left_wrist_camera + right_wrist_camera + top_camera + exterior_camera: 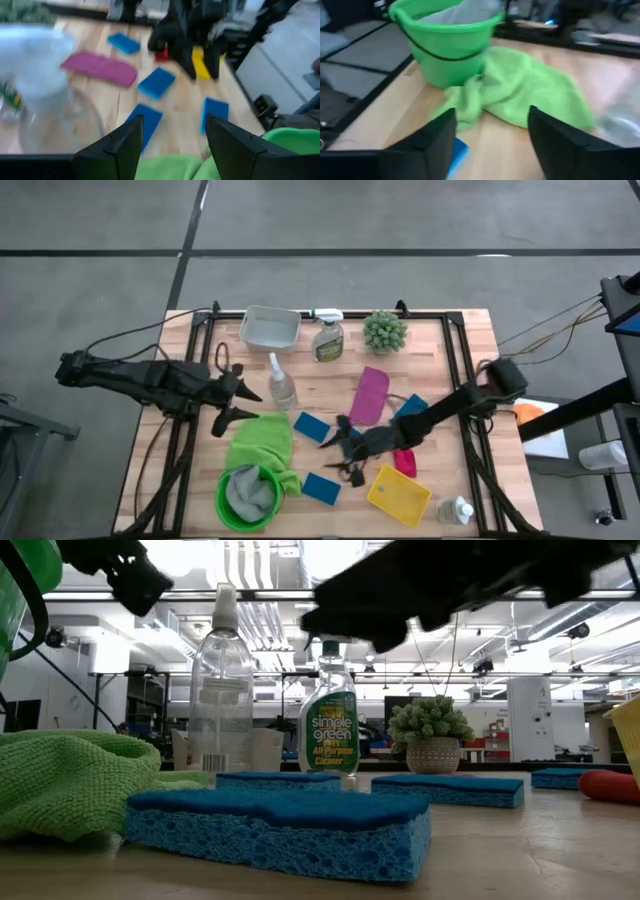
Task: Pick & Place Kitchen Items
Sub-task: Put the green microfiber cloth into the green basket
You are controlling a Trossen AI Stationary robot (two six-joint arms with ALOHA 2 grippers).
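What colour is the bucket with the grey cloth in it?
Bright green bucket, clearest in the right wrist view.

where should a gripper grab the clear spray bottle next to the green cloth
Probably the narrow neck just under the white nozzle of the clear spray bottle. It stands upright in the low view, and its body is wide and round, so fingers would likely fit the neck better. Come level from the open side, away from the green cloth.

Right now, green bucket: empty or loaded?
Loaded. Green bucket stands upright with a grey cloth bunched inside; green cloth lies outside against it.
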